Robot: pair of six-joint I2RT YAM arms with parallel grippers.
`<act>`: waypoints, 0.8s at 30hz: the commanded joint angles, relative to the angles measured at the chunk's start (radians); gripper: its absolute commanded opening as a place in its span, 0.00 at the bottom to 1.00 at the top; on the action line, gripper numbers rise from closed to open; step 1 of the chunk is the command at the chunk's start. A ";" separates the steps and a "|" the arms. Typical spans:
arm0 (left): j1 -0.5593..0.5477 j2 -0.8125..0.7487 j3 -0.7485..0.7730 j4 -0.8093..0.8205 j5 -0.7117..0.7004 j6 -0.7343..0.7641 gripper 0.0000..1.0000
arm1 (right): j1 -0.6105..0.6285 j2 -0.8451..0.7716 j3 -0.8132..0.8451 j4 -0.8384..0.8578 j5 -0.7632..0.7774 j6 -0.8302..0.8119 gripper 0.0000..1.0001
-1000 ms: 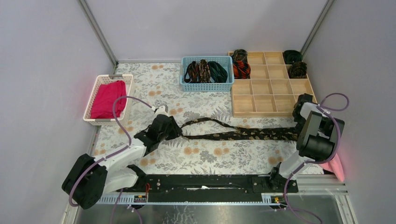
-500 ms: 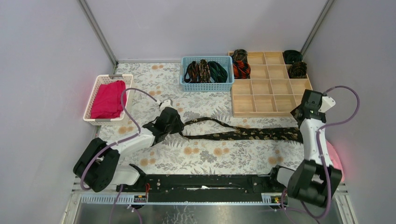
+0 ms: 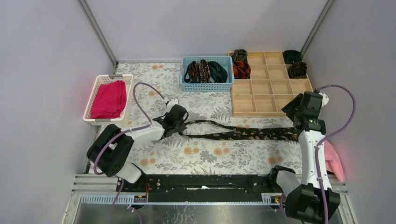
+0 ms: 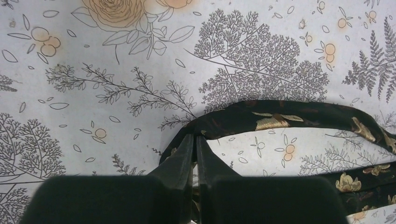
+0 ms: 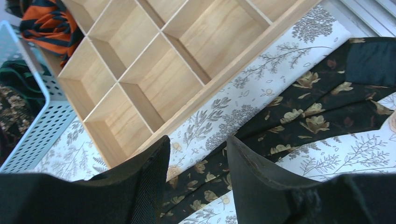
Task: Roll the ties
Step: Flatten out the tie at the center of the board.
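Moved since a moment before: both arms had stretched out; the left gripper had shifted only a little, and the right arm had risen almost straight, carrying the right gripper toward the far side.
Flecked tie: lay flat across the middle of the table, black with gold-brown flecks, its wide end at the right and its narrow end folded back in a loop at the left.
Left gripper, wrist view: fingers pressed together, pinching the flecked tie right at the bend of the loop.
Right gripper, wrist view: fingers spread apart, above the wide end of the flecked tie, just near of the wooden tray; whether they touched the fabric I could not tell.
Coiled ties: four sat in the far compartments of the wooden tray, two at its far left, one of them red-black striped, and two at its far right, one of them dark green.
Loose ties: bunched in the blue basket, left of the tray.
White basket: at the far left, holding a magenta cloth.
Pink towel: at the near right edge, beside the right arm.
Floral cloth: covered the table under everything.
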 commanded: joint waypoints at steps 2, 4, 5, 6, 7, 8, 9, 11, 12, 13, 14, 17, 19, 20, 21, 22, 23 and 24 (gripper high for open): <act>-0.008 0.033 0.051 -0.074 -0.067 0.056 0.03 | 0.004 -0.050 -0.007 0.024 -0.077 -0.009 0.55; -0.012 0.034 0.052 -0.080 -0.078 0.065 0.00 | 0.004 -0.059 -0.013 0.030 -0.100 -0.005 0.55; -0.014 0.031 0.048 -0.078 -0.080 0.072 0.00 | 0.004 -0.061 -0.019 0.035 -0.107 -0.005 0.55; -0.017 0.022 0.043 -0.079 -0.077 0.077 0.00 | 0.004 -0.065 -0.022 0.040 -0.110 -0.002 0.55; -0.023 0.015 0.041 -0.081 -0.073 0.080 0.00 | 0.004 -0.065 -0.022 0.041 -0.116 -0.001 0.54; -0.030 -0.007 0.032 -0.087 -0.072 0.080 0.00 | 0.005 -0.066 -0.022 0.042 -0.126 -0.003 0.54; -0.043 -0.032 0.027 -0.096 -0.075 0.079 0.00 | 0.004 -0.067 -0.021 0.043 -0.133 -0.001 0.54; -0.076 -0.090 0.016 -0.119 -0.087 0.072 0.00 | 0.005 -0.071 -0.016 0.040 -0.150 -0.001 0.54; -0.096 -0.122 0.012 -0.136 -0.097 0.067 0.00 | 0.006 -0.074 -0.012 0.038 -0.153 -0.004 0.54; -0.117 -0.150 0.008 -0.148 -0.104 0.064 0.00 | 0.008 -0.077 -0.010 0.034 -0.155 -0.009 0.53; -0.134 -0.178 0.003 -0.162 -0.109 0.061 0.00 | 0.010 -0.080 -0.006 0.028 -0.155 -0.015 0.53; -0.173 -0.234 -0.008 -0.207 -0.107 0.050 0.00 | 0.015 -0.087 0.000 0.009 -0.171 -0.022 0.53; -0.200 -0.254 -0.023 -0.242 -0.113 0.032 0.00 | 0.024 -0.092 -0.005 0.004 -0.195 -0.021 0.53; -0.213 -0.263 -0.035 -0.253 -0.116 0.020 0.00 | 0.029 -0.092 -0.008 0.000 -0.206 -0.021 0.53; -0.224 -0.273 -0.050 -0.260 -0.114 0.009 0.00 | 0.038 -0.089 -0.011 -0.006 -0.222 -0.021 0.53; -0.233 -0.278 -0.063 -0.270 -0.116 -0.006 0.00 | 0.047 -0.087 -0.014 -0.011 -0.236 -0.021 0.53; -0.244 -0.282 -0.079 -0.278 -0.118 -0.020 0.00 | 0.061 -0.087 -0.021 -0.014 -0.249 -0.022 0.52; -0.252 -0.284 -0.089 -0.285 -0.119 -0.031 0.00 | 0.075 -0.091 -0.029 -0.016 -0.253 -0.023 0.52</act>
